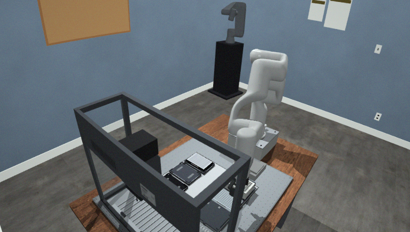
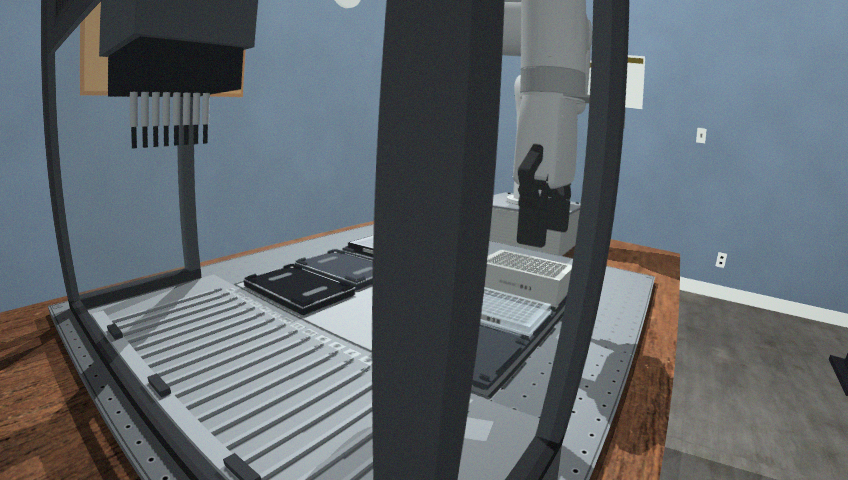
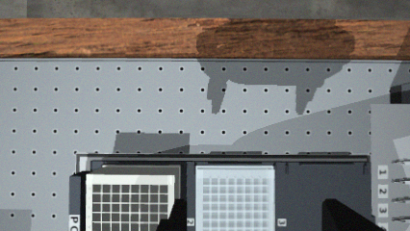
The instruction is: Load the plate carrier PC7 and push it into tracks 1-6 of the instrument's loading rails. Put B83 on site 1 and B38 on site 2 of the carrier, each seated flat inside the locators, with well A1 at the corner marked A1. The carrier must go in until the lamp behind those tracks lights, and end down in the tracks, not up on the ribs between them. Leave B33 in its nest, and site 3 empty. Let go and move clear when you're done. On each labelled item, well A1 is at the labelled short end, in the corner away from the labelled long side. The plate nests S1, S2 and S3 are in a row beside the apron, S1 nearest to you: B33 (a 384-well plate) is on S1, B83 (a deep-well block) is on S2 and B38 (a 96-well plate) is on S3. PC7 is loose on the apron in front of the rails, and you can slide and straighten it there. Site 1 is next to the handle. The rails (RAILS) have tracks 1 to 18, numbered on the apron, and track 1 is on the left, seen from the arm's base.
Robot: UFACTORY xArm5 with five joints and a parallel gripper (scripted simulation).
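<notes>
Hovering open claw point(image 2: 538, 228) above B38 point(image 2: 526, 274).

The top view sits high up and far back. It looks down over the dark instrument frame point(image 1: 161, 137) toward the white arm point(image 1: 258, 109) and the blue wall behind. The exterior view sits low and very close, inside the frame, with a thick post point(image 2: 434, 237) right in front of it. It looks across the rails point(image 2: 249, 368) toward the arm's base. The wrist view rides on the arm and looks straight down from close by at the holed plate point(image 3: 144, 96) and the edge of the carrier PC7 point(image 3: 226, 161). All three views show the deep-well block B83 point(image 2: 526, 276) on the carrier.
</notes>
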